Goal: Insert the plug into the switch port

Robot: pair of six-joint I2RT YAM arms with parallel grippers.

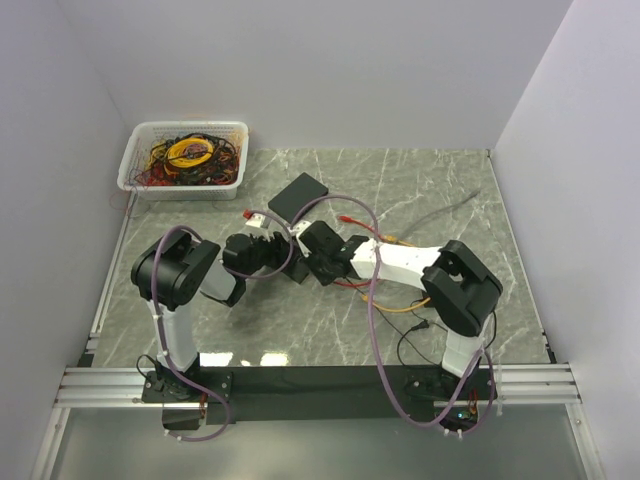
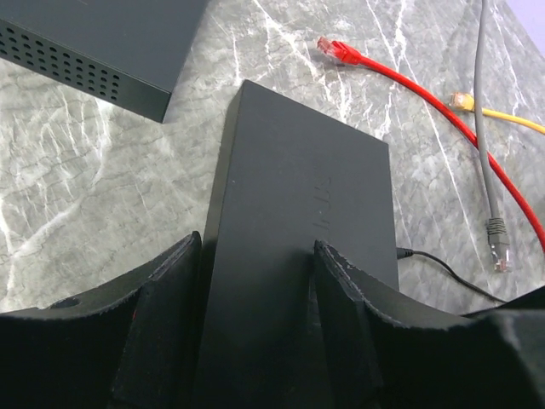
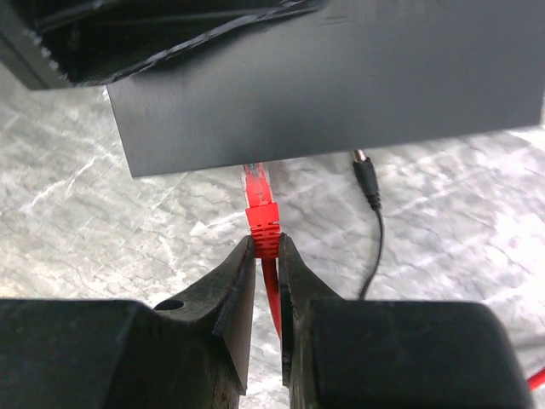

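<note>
A grey marble-patterned table (image 1: 400,170) stands between plain white walls. At its far left corner sits 1 white plastic basket (image 1: 185,187), holding a tangle of wires (image 1: 190,155) in red, yellow, orange and black. A flat black box (image 1: 298,193) lies toward the back of the table, right of the basket and apart from it; its side wall shows rows of small vent holes. 2 loose cables lie on the marble: a yellow cable (image 2: 511,119) and a grey cable (image 2: 496,234), crossing just beside the yellow one's plug. Each ends in a plug. A thin black power lead (image 3: 367,181) with a barrel tip also rests on the marble.
</note>
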